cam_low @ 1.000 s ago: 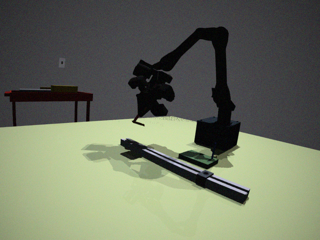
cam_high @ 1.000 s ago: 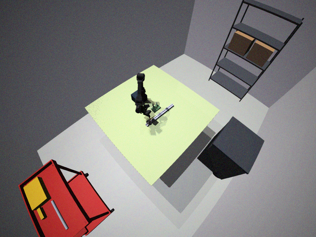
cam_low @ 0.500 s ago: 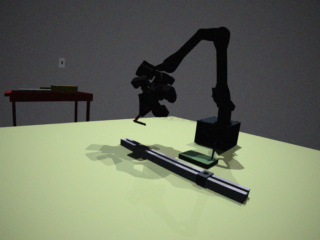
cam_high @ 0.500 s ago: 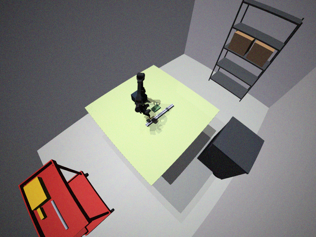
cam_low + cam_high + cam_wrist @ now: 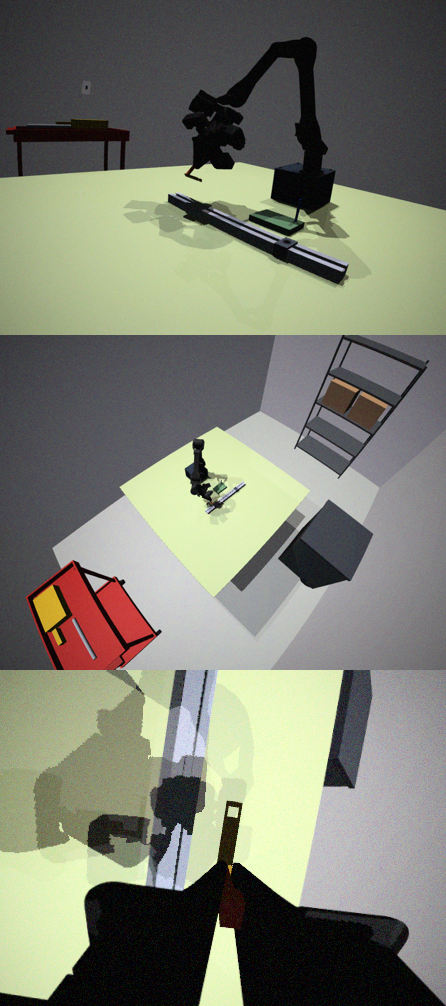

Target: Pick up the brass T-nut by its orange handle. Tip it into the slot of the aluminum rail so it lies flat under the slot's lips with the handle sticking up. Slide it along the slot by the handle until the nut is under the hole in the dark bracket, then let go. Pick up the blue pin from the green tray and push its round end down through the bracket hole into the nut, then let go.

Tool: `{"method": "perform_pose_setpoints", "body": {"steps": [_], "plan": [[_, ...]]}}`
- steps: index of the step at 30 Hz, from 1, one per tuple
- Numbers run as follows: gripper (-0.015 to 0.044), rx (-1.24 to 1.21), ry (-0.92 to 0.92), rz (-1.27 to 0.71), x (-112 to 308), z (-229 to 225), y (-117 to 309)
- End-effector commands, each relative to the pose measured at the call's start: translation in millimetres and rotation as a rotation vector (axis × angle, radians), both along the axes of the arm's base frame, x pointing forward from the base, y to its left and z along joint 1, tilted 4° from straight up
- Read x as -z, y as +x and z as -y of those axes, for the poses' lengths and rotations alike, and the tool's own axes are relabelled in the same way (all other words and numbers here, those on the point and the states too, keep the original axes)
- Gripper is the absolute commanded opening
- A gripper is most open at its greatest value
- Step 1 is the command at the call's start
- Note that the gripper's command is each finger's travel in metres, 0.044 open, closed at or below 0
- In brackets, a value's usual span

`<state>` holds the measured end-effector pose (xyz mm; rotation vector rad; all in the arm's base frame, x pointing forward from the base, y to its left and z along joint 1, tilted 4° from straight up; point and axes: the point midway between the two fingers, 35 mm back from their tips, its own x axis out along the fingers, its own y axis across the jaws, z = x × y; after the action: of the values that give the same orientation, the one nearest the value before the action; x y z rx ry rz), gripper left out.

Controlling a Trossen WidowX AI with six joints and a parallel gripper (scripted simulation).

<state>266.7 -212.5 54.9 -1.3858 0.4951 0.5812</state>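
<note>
Red cart: at far left in the exterior view, beyond the surface.
Brass T-nut: suspended above the surface, apart from the rail and outside its slot.
Orange handle: tilted, nut at its lower end.
End effector: pinching the orange handle; fingertips point downward.
Aluminum rail: flat on the surface, slot facing up; shadow crosses its left part.
Green tray: on the surface beside the rail.
Dark bracket: seated across the rail, toward its right end; hole on top.
Blue pin: near upright at the right end of the green tray.
Arm base: dark block, behind the tray.
</note>
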Motion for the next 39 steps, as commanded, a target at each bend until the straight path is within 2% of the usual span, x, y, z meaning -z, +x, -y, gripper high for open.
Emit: {"method": "perform_pose_setpoints", "body": {"steps": [1,19,39], "plan": [[-0.015,0.001,0.01,-0.003,7.8,-2.4,-0.7],[-0.015,0.004,0.007,-0.003,35.7,-2.8,1.0],[-0.015,0.005,0.007,-0.003,46.1,-2.3,2.0]]}}
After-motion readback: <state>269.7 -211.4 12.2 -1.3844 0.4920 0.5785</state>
